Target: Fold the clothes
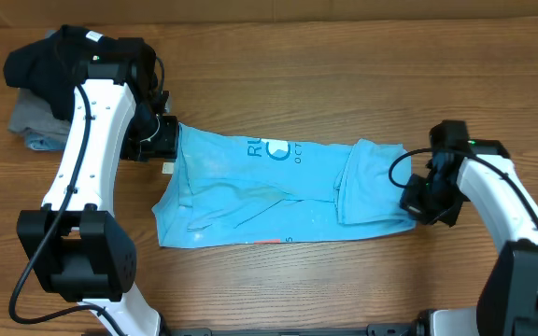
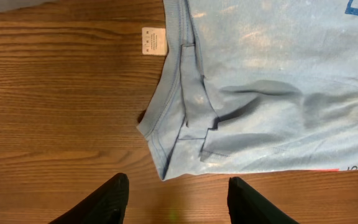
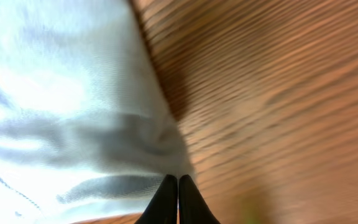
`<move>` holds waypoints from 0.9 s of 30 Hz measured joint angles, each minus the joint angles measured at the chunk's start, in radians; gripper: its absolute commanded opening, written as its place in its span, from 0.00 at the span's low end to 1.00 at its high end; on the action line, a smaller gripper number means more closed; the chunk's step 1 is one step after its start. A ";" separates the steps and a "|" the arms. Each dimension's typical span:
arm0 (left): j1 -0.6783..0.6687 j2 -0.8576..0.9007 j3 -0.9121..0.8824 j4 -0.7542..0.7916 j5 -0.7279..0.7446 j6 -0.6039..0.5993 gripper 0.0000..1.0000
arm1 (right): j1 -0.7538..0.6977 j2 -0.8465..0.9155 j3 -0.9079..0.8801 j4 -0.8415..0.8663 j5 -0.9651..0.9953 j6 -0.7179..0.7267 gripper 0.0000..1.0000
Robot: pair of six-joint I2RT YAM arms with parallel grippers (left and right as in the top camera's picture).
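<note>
The clothes, a light sky-blue T-shirt (image 1: 250, 201) with blue print, lie flat along the middle of the table, with the right part folded over. My left gripper (image 1: 162, 140) hovers at the shirt's left edge, by the collar. In the left wrist view it (image 2: 179, 180) is open over bare wood, just short of the shirt's (image 2: 278, 93) corner. A white label (image 2: 154, 40) sticks out beside the collar. My right gripper (image 1: 417, 207) sits at the shirt's right edge. In the right wrist view its fingertips (image 3: 178, 177) are pressed together, pinching the cloth's (image 3: 55, 93) edge.
A black shirt (image 1: 40, 61) lies on grey folded garments (image 1: 28, 129) at the back left corner, behind my left arm. Bare wooden tabletop (image 1: 344, 75) surrounds the blue shirt.
</note>
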 measured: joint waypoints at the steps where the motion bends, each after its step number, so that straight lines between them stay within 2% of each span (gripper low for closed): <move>1: 0.000 0.000 0.000 0.000 0.000 0.000 0.54 | -0.005 -0.008 0.003 -0.005 0.013 0.000 0.04; 9: 0.000 0.000 0.000 0.001 0.000 0.000 0.55 | -0.011 -0.012 0.005 -0.077 0.124 0.029 0.04; 11: 0.000 0.000 0.000 0.003 0.000 0.000 0.55 | -0.011 -0.012 0.005 -0.086 0.138 0.039 0.51; 12: 0.000 0.000 0.000 0.004 0.000 0.000 0.55 | -0.011 -0.012 0.005 -0.086 0.143 0.050 0.67; 13: 0.000 0.000 0.000 0.004 0.000 0.000 0.55 | -0.011 -0.012 0.005 -0.086 0.148 0.059 0.75; 18: 0.000 0.000 0.000 0.003 0.000 0.000 0.55 | -0.036 -0.012 0.005 0.037 0.040 0.033 0.81; 24: 0.000 0.000 0.000 0.002 0.000 0.000 0.57 | -0.187 -0.012 0.005 0.172 -0.150 -0.019 0.77; 27: 0.000 0.000 0.000 0.002 0.000 0.000 0.59 | -0.249 -0.011 0.005 0.187 -0.222 -0.052 0.77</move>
